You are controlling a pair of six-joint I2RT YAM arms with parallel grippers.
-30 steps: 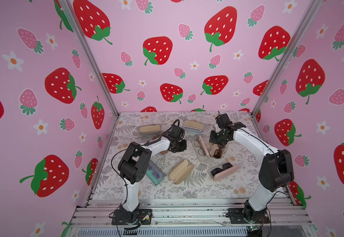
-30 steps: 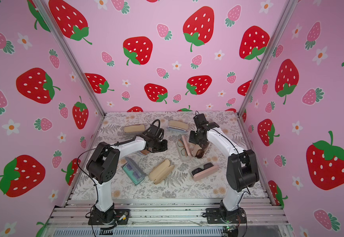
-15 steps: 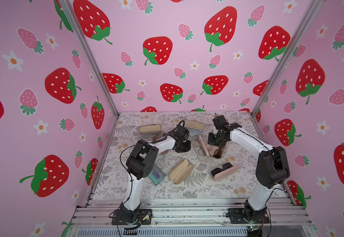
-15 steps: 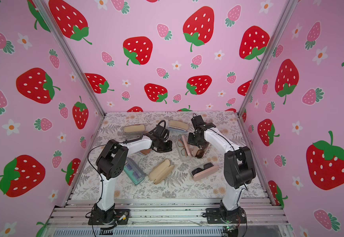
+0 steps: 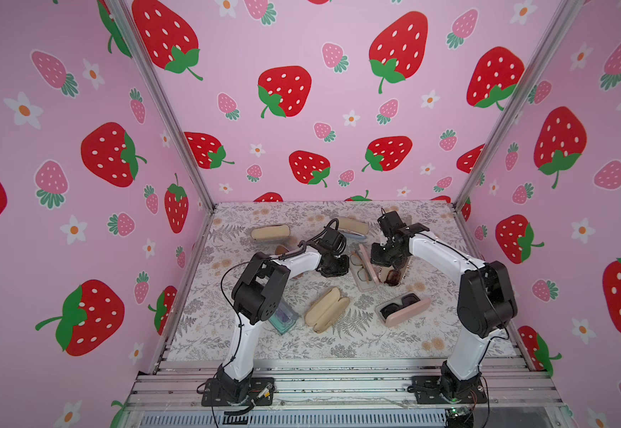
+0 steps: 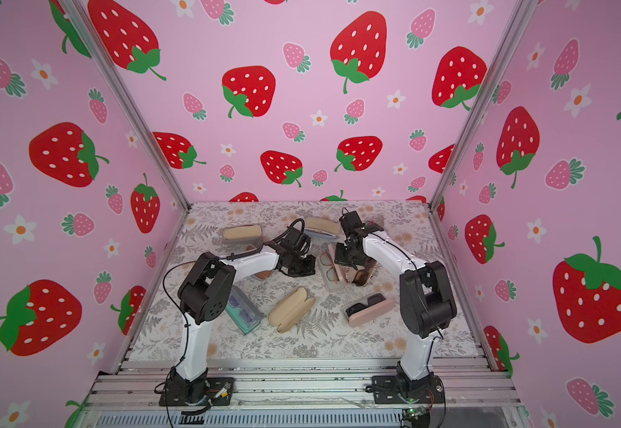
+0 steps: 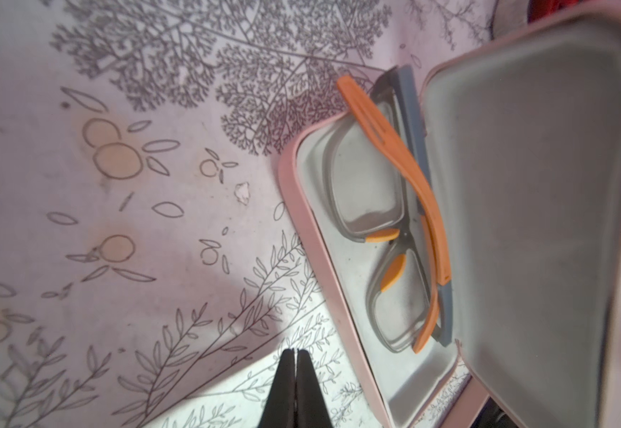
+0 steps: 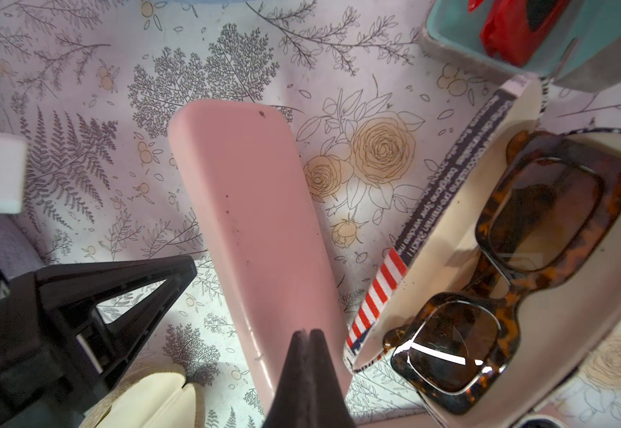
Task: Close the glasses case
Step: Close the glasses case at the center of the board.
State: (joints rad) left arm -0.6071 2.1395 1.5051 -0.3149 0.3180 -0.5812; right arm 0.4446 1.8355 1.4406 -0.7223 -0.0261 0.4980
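Observation:
The pink glasses case [image 5: 361, 275] lies open mid-table in both top views, its grey-lined tray [image 7: 342, 296] holding grey glasses with orange arms [image 7: 394, 222]. Its lid [image 7: 524, 222] stands raised over the tray, and the lid's pink outer face [image 8: 257, 207] runs down the middle of the right wrist view. My left gripper [image 7: 296, 351] is shut and empty, low over the cloth just beside the tray's long rim. My right gripper [image 8: 308, 331] is shut, its tips at the lid's outer face; whether they touch it I cannot tell. Both grippers flank the case [image 6: 333, 276].
A flag-trimmed case with tortoiseshell sunglasses [image 8: 524, 241] lies right beside the lid. A beige case [image 5: 326, 309], a pink case with dark sunglasses [image 5: 403, 307] and a teal case [image 5: 283, 318] lie nearer the front. Two beige cases [image 5: 270, 232] [image 5: 353, 225] sit at the back.
My left gripper has moved right, up to the case's tray. My right gripper has edged left over the lid. Both stayed shut.

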